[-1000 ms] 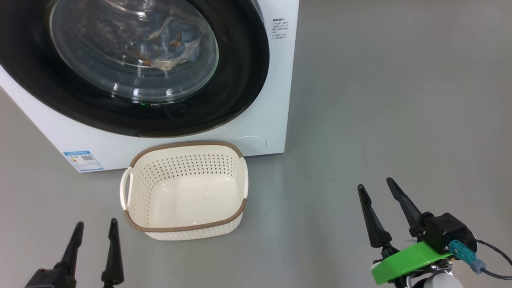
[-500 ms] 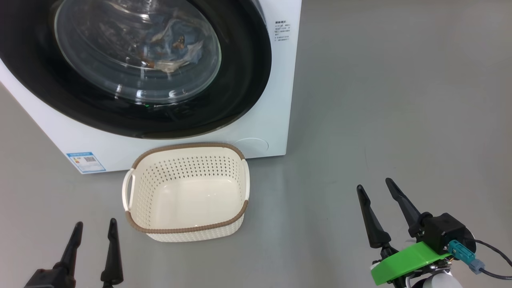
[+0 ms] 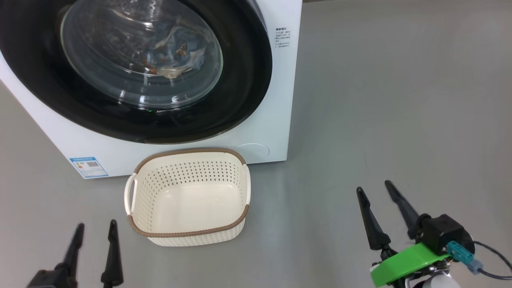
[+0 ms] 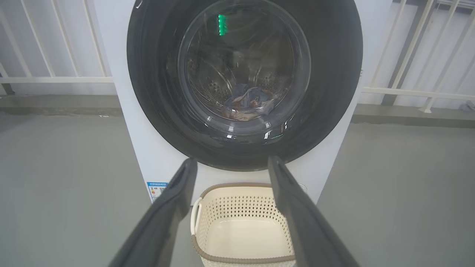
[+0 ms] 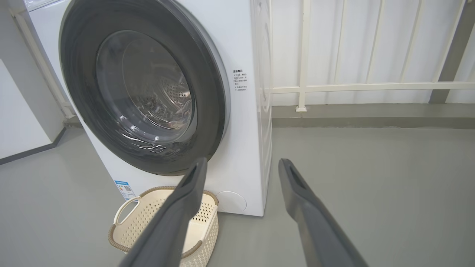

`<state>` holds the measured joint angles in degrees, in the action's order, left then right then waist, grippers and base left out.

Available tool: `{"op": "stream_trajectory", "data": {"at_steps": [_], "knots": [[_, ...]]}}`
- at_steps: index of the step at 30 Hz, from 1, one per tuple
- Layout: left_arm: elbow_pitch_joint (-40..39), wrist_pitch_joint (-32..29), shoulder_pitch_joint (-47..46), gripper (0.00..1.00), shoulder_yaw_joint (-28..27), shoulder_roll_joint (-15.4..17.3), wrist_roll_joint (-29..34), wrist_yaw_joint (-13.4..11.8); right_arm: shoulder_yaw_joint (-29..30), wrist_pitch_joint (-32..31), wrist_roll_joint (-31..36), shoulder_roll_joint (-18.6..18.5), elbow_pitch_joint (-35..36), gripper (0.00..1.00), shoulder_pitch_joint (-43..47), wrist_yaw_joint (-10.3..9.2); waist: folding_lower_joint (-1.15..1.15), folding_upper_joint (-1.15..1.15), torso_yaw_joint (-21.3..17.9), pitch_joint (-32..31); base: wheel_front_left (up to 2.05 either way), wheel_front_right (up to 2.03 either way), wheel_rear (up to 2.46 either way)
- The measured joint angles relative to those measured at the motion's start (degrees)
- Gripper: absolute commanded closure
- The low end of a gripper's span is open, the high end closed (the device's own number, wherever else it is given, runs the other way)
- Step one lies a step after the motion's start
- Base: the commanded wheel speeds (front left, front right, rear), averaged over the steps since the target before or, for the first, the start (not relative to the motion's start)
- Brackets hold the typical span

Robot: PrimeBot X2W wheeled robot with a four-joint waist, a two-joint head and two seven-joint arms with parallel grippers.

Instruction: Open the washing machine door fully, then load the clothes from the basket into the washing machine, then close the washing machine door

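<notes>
A: Only the head camera has shifted since a second ago. Machine and basket sit a touch lower in its view, and both grippers hang about where they were.
B: Hands?
A: The left gripper (image 3: 97, 223) and the right gripper (image 3: 373, 185) each have their fingers spread apart, holding nothing, well above the grey floor (image 3: 400, 100).
B: And the clothes (image 3: 176, 56)?
A: Inside the washing machine (image 3: 276, 120), a blue bundle behind the glass of the washing machine door (image 3: 240, 100), which lies flush against the front. The basket (image 3: 188, 152) stands just before the machine, its bare bottom showing.
B: What do the wrists add?
A: The left wrist view looks straight into the drum, with a green light (image 4: 221, 24) high on the glass. The right wrist view gives the machine's side panel (image 5: 261, 111) and a white railing (image 5: 371, 87) behind.
</notes>
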<state>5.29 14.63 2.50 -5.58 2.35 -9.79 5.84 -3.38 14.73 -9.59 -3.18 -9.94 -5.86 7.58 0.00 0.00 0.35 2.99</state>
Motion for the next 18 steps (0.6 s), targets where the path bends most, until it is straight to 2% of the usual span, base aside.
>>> {"op": "stream_trajectory", "data": {"at_steps": [1, 7, 18], "knots": [[0.2, 0.0, 0.0, 1.0, 0.0, 0.0, 0.0, 0.0, 0.0, 0.0, 0.0, 0.0, -0.2, 1.0, 0.0, 0.0, 0.0, 0.0, 0.1, -0.1, 0.0, 0.0, 0.0], [4.1, -0.4, 0.7, 1.0, 0.5, -1.6, -0.3, 0.0, 0.0, -0.1, -0.3, 0.0, -4.1, 1.0, 2.2, 0.0, 0.0, 0.0, 0.0, -0.1, 0.0, 0.0, 0.0], [4.6, -2.2, 0.8, 1.0, 0.5, -1.5, -7.2, 0.0, 0.3, -1.6, -7.9, 0.0, -4.2, 1.0, 2.5, 0.0, 0.01, 0.0, 0.0, -0.4, 0.0, 0.0, 0.0]]}}
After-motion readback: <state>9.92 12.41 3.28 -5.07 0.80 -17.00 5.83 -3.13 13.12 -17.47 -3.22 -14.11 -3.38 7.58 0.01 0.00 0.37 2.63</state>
